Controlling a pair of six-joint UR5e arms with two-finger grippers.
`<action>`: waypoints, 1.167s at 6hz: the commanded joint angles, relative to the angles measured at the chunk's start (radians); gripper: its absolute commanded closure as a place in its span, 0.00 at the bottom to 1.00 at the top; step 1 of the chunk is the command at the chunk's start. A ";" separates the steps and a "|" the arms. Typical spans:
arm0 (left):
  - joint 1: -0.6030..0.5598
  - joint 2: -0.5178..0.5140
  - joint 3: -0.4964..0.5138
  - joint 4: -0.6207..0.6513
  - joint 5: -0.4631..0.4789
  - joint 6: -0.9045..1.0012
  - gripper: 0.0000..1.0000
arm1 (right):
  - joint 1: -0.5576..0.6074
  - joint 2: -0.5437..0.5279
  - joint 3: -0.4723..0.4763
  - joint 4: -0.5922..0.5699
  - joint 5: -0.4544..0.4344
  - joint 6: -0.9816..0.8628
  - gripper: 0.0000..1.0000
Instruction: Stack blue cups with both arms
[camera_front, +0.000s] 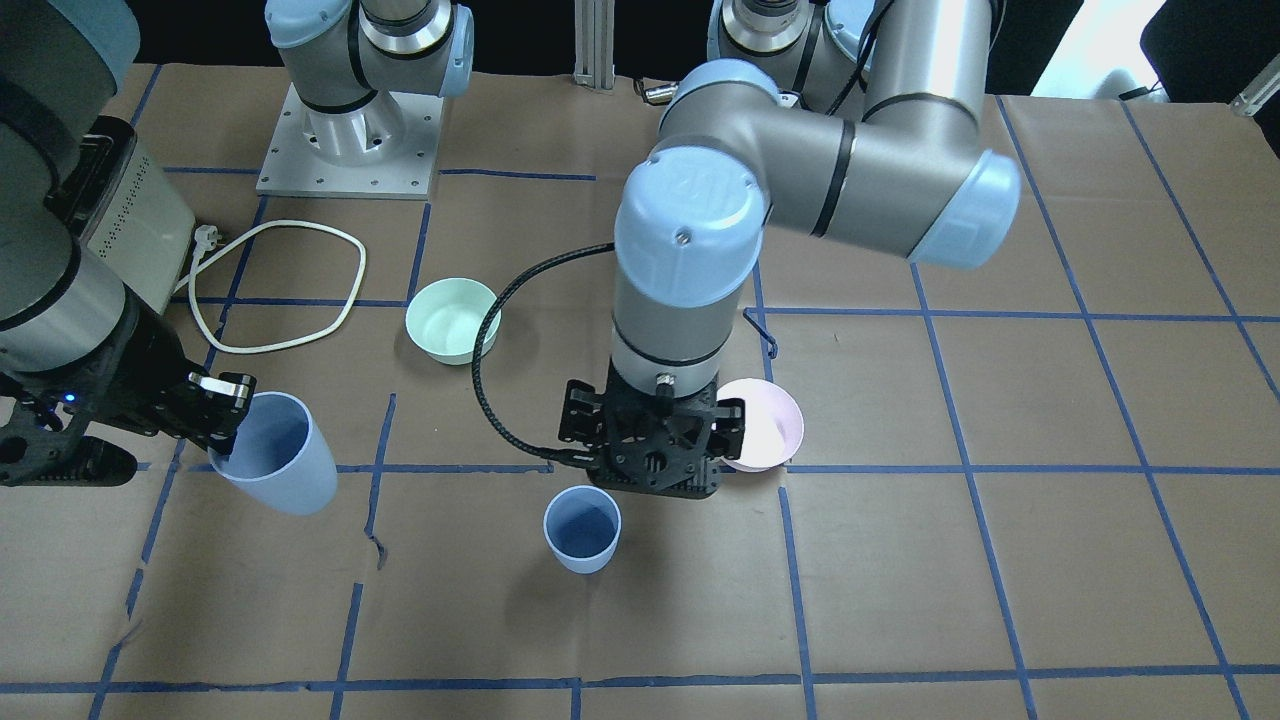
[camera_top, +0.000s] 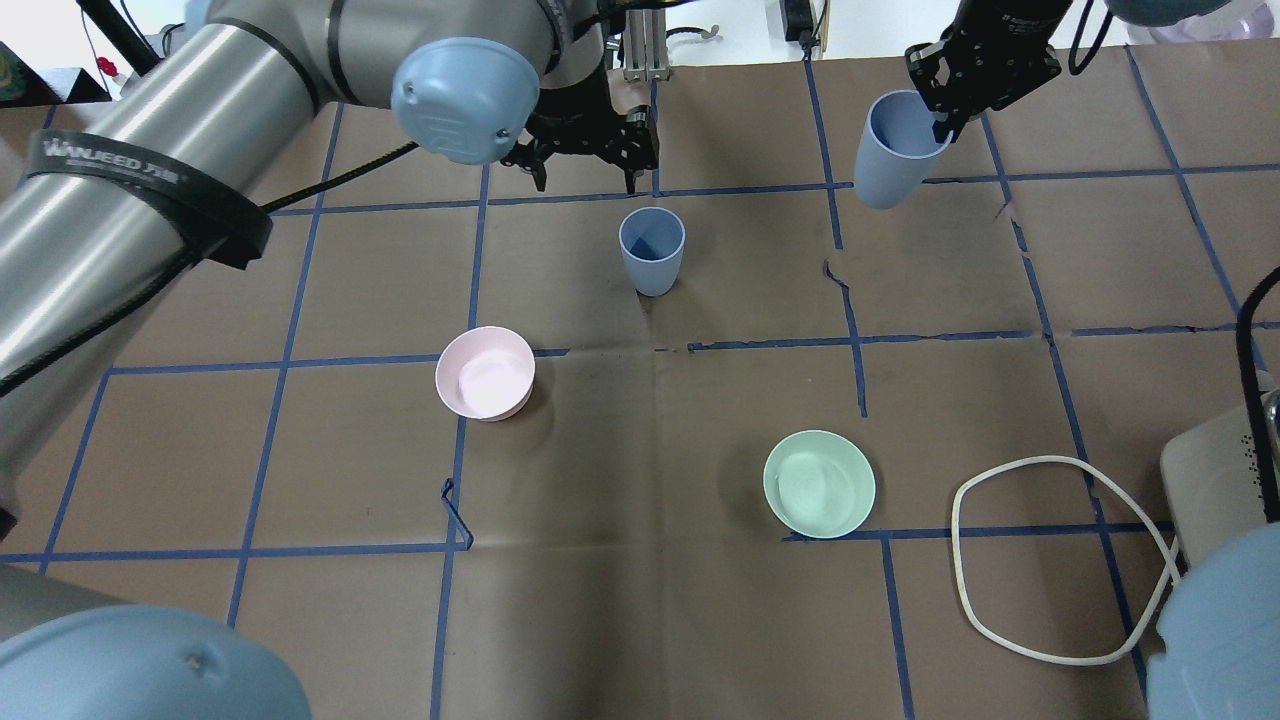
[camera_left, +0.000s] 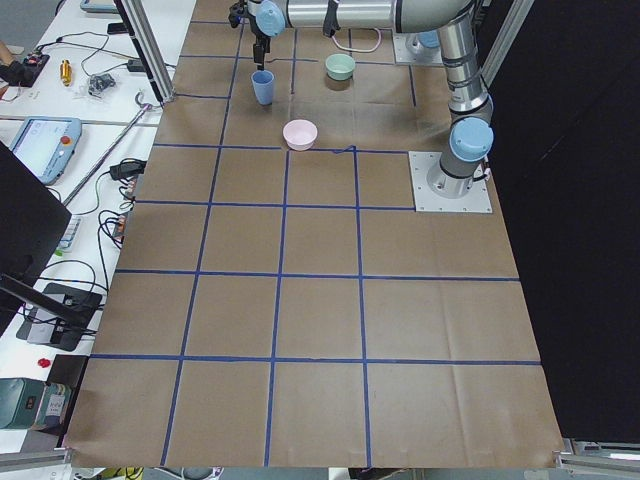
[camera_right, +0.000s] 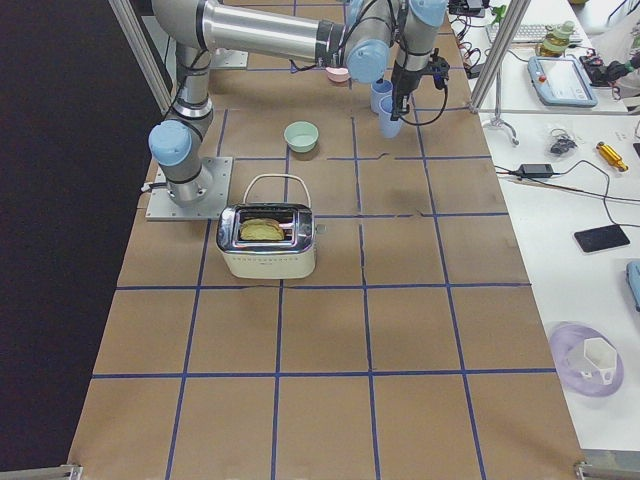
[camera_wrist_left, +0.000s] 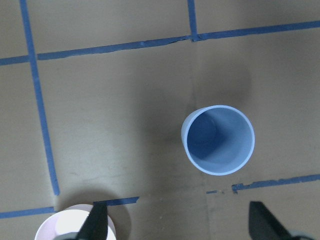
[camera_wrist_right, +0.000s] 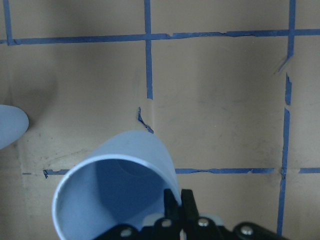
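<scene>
One blue cup stands upright on the table; it also shows in the front view and in the left wrist view. My left gripper is open and empty above the table, just beside this cup, with its fingertips wide apart. My right gripper is shut on the rim of the second blue cup and holds it tilted above the table, well off to the side of the standing cup. The held cup fills the lower left of the right wrist view.
A pale pink bowl sits near my left gripper. A mint-green bowl sits closer to the robot. A toaster and its looped white cord lie on the right side. Blue tape lines mark the brown table cover.
</scene>
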 joint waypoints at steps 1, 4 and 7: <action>0.080 0.110 -0.012 -0.144 -0.001 0.055 0.02 | 0.104 0.006 -0.002 -0.067 -0.001 0.134 0.90; 0.226 0.359 -0.208 -0.159 0.000 0.115 0.02 | 0.325 0.119 -0.094 -0.125 -0.004 0.417 0.90; 0.231 0.345 -0.198 -0.171 0.008 0.105 0.02 | 0.373 0.184 -0.092 -0.131 -0.010 0.407 0.90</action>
